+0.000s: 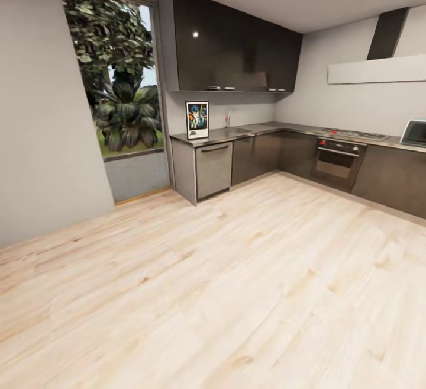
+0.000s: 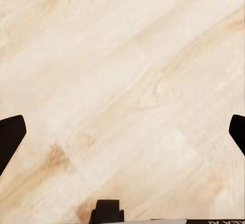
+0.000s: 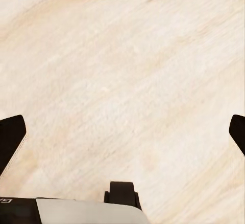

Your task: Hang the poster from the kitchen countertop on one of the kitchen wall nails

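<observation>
Across the pale wooden plank floor (image 1: pixel 225 294), at about eleven o'clock, the black-framed Star Wars poster (image 1: pixel 197 120) leans upright against the wall on the grey-brown bench (image 1: pixel 216 135), awaiting pickup; left fingers (image 2: pixel 11 138) and right fingers (image 3: pixel 11 141) hang spread wide, empty, above the floor

Pale matt wood-grain floor (image 1: pixel 236 294), glossy dark wall cabinets (image 1: pixel 236 48), smooth, faintly shiny grey-brown kitchen countertop (image 1: pixel 236 133).

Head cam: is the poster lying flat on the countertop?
No. The poster stands upright on the kitchen countertop, against the wall under the dark upper cabinets.
</observation>
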Robot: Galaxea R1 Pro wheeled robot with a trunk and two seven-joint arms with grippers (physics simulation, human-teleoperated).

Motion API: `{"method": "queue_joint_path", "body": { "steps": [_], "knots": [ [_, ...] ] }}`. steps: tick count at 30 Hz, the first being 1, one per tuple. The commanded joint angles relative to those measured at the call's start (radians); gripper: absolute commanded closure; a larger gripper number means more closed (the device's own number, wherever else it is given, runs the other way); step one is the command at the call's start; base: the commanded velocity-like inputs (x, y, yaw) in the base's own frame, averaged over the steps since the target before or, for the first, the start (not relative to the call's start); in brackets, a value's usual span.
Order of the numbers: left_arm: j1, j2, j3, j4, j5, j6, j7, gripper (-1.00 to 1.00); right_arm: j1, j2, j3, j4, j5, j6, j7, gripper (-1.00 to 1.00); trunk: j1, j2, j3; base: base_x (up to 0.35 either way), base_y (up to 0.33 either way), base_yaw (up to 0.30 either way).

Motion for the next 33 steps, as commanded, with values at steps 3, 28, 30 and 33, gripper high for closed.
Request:
{"method": "queue_joint_path", "body": {
  "steps": [3, 28, 30, 33],
  "knots": [
    [0.000, 0.000, 0.001, -0.001, 0.000, 0.000, 0.000, -1.00, 0.000, 0.000, 0.001, 0.001, 0.004, -0.003, 0.000, -1.00, 0.001, 0.000, -0.001, 0.335, 0.020, 0.006],
    [0.000, 0.000, 0.001, -0.001, 0.000, 0.000, 0.000, -1.00, 0.000, -0.001, 0.003, 0.002, 0.005, -0.002, 0.000, -1.00, 0.001, 0.000, -0.001, 0.337, 0.006, 0.157],
    [0.000, 0.000, 0.001, -0.001, 0.000, 0.000, 0.000, -1.00, 0.000, -0.001, 0.004, 0.002, 0.005, -0.002, 0.001, -1.00, 0.001, 0.000, -0.001, 0.339, 0.053, 0.009],
    [0.000, 0.000, 0.001, -0.001, 0.000, 0.000, 0.000, -1.00, 0.000, -0.001, 0.003, 0.002, 0.005, -0.003, 0.001, -1.00, 0.001, 0.000, -0.001, 0.339, 0.070, 0.005]
  ]
}}
